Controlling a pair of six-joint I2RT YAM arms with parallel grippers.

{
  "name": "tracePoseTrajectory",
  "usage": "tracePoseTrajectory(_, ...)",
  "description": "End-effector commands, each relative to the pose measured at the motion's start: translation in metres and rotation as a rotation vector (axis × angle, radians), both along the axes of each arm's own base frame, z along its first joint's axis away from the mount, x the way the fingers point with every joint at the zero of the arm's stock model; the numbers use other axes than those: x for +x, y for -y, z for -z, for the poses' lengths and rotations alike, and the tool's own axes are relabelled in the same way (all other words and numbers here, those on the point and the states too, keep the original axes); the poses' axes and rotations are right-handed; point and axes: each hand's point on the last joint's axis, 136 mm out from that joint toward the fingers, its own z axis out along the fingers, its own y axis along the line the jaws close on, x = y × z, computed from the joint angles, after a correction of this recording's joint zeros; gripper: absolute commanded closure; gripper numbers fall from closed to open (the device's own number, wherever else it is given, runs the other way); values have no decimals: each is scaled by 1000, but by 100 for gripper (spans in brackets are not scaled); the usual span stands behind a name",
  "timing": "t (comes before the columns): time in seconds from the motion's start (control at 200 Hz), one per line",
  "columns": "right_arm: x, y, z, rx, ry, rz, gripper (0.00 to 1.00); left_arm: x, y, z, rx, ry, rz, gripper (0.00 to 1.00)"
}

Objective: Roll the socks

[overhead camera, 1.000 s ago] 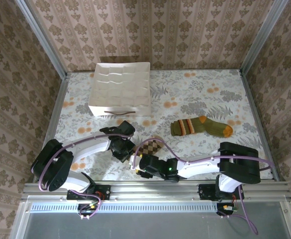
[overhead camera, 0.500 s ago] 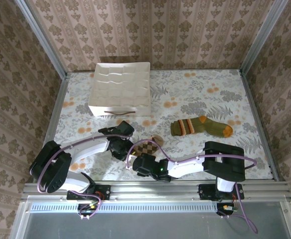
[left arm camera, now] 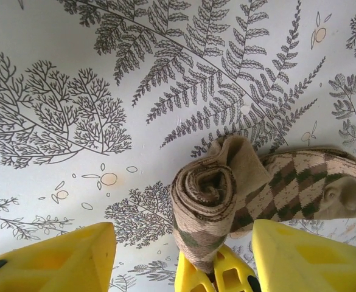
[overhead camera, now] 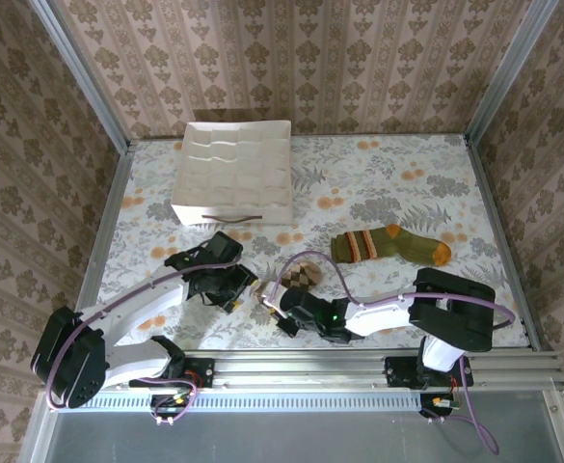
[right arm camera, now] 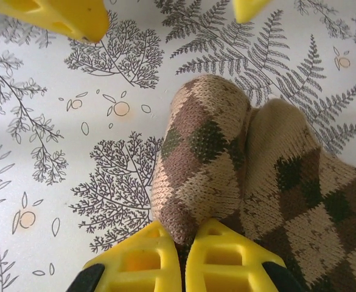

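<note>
so far argyle sock (right arm camera: pixel 205 152) part-rolled, right hand (right arm camera: pixel 190 236) clamped on it, left hand (left arm camera: pixel 181 237) open, empty; olive sock (overhead camera: pixel 397 246) still flat.

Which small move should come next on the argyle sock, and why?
Probably close the left end effector on the rolled part of the argyle sock. Its open fingers stand on either side of the roll, while the right end effector pinches the roll's end. The rest of the sock lies unrolled, so a second hold would let the right one regrip.
</note>
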Motion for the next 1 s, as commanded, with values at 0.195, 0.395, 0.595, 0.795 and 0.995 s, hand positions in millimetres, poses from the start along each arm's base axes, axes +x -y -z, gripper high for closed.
tracePoseTrajectory(0.195, -48, 82, 92, -172, -391, 121, 100, -2, 21, 7, -27, 60, 80, 50)
tracePoseTrajectory(0.395, -47, 92, 102, -164, -428, 191, 100, -7, 33, 18, -18, 53, 129, 56)
tracePoseTrajectory(0.595, -44, 103, 106, -116, -474, 265, 100, -6, 38, 32, -6, 43, 161, 55)
tracePoseTrajectory(0.795, -44, 104, 108, -64, -537, 294, 100, 2, 49, 49, 22, 38, 221, 53)
tracePoseTrajectory(0.995, -32, 99, 103, -102, -507, 255, 100, -7, 37, 71, 79, -39, 216, 95)
